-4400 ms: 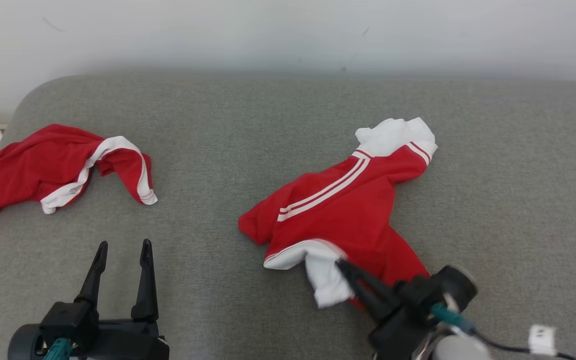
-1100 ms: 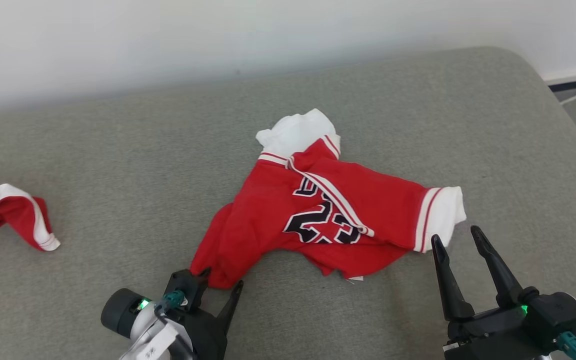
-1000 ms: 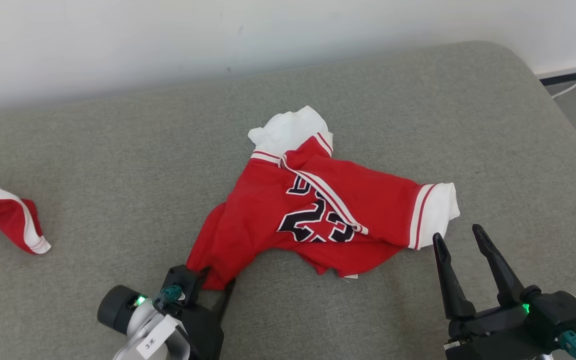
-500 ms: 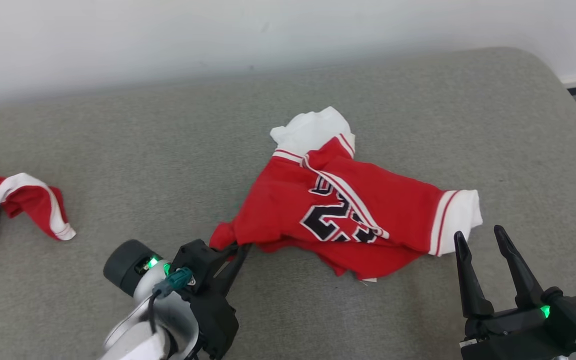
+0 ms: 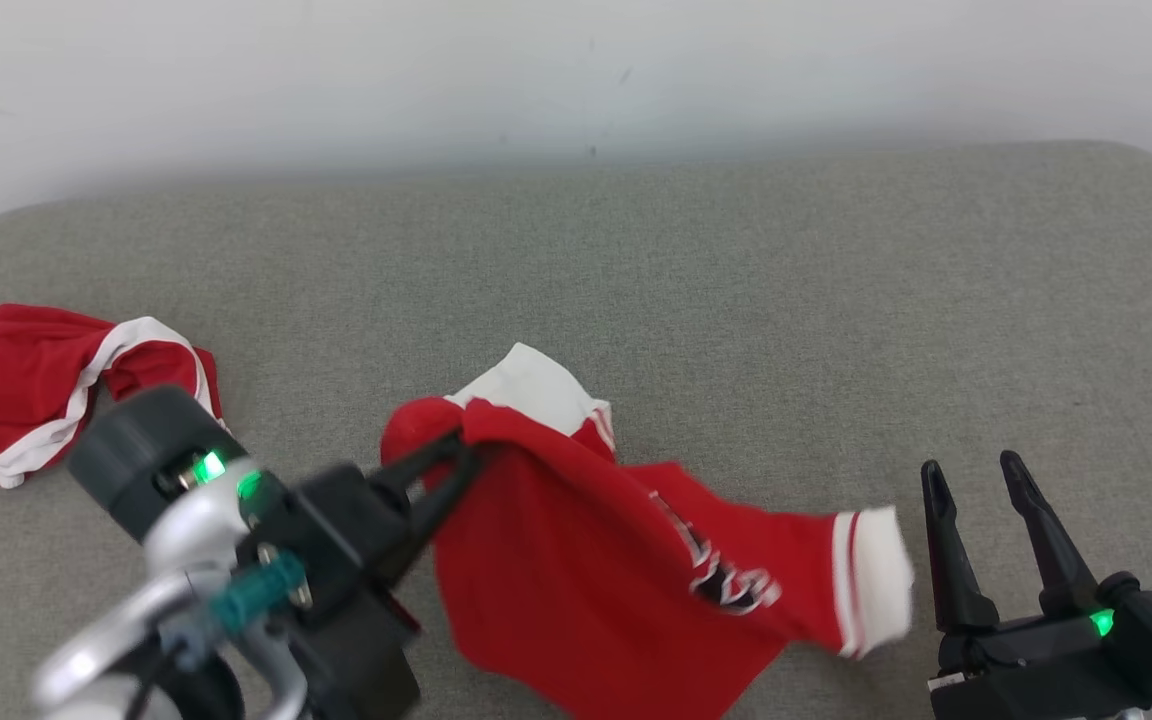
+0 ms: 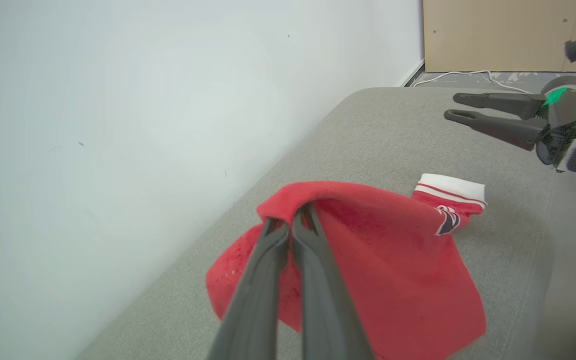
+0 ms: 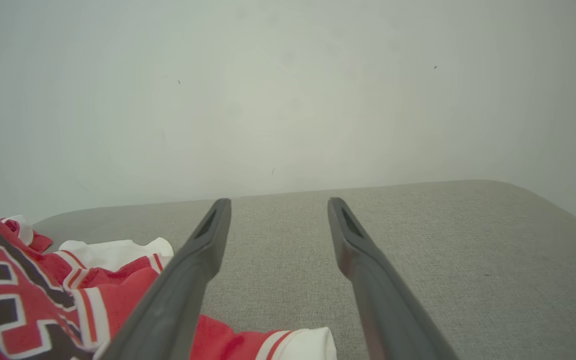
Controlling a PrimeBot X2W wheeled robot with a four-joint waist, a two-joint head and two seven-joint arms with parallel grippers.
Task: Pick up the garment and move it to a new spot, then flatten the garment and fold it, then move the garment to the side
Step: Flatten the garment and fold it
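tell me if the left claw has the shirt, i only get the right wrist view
Observer: Yes, the left claw is shut on a fold of the red shirt, holding it raised above the couch.
Operator: is it all off the cushion
Observer: No, from the left wrist its white cuff looks to rest on the cushion.
Operator: anything else lying there
Observer: A second red garment lies at the couch's left end.
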